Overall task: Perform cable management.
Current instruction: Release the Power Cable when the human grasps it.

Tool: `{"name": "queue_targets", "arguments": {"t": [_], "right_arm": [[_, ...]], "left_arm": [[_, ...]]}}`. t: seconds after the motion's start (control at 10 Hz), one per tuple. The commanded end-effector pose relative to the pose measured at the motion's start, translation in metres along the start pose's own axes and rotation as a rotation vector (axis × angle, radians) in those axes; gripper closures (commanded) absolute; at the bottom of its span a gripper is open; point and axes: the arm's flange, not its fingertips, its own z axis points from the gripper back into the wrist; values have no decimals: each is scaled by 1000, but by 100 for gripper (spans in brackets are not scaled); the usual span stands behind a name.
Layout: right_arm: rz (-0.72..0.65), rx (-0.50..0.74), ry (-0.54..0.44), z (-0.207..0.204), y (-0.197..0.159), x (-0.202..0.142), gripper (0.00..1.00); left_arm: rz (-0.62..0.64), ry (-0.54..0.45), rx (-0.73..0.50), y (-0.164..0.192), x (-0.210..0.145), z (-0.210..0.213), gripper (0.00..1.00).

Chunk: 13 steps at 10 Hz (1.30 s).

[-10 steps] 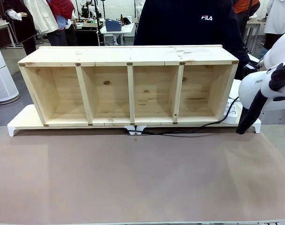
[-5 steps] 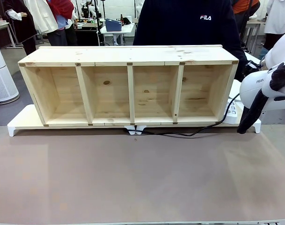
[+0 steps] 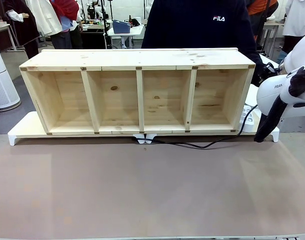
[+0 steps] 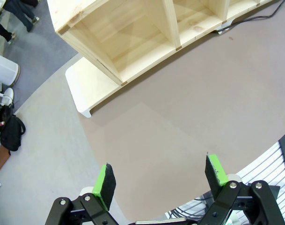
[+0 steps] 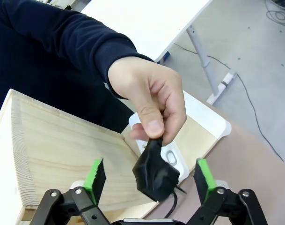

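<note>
Change since earlier: cable (image 3: 202, 144) slack in front of the shelf has shifted a little, its loop by the shelf's right end now sagging lower onto the mat; the right arm has barely moved
Right gripper (image 5: 150, 176): jaws spread wide, green pads either side of the black plug (image 5: 154, 171) without touching it
Person's hand (image 5: 149, 103): pinches the top of the plug between thumb and fingers, just above the white power strip beside the shelf's end
Left gripper (image 4: 161, 180): jaws wide and empty, hanging over the bare brown table mat (image 4: 179, 117), well apart from the cord
Cable location: plug in the person's hand at the right end; cord runs along the mat past the front edge of the wooden shelf (image 3: 139, 95) to a white clip (image 3: 143, 138) under its middle
Step in hand: judged a handover of the plug between person and right gripper
Doing it well: keep the plug centred between the pads, close on its body rather than the thin cord, and stay clear of the person's fingertips; leave slack so the cord does not drag on the clip
Containers: the shelf's four open compartments hold nothing; the cord lies outside them
Risk: a tug could slide the power strip on its white stand (image 3: 22, 131)
</note>
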Motion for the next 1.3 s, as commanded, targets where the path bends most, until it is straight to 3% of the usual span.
{"name": "queue_targets", "arguments": {"t": [0.0, 0.4, 0.5, 0.6, 1.2], "right_arm": [[26, -12, -4, 0, 0, 1, 0], [32, -11, 3, 0, 1, 1, 0], [-6, 54, -51, -1, 1, -2, 0], [4, 0, 0, 0, 0, 0, 0], [4, 0, 0, 0, 0, 0, 0]], "left_arm": [[2, -12, -3, 0, 2, 0, 0], [2, -12, -3, 0, 2, 0, 0], [2, -12, -3, 0, 2, 0, 0], [2, -12, -3, 0, 2, 0, 0], [2, -12, -3, 0, 2, 0, 0]]}}
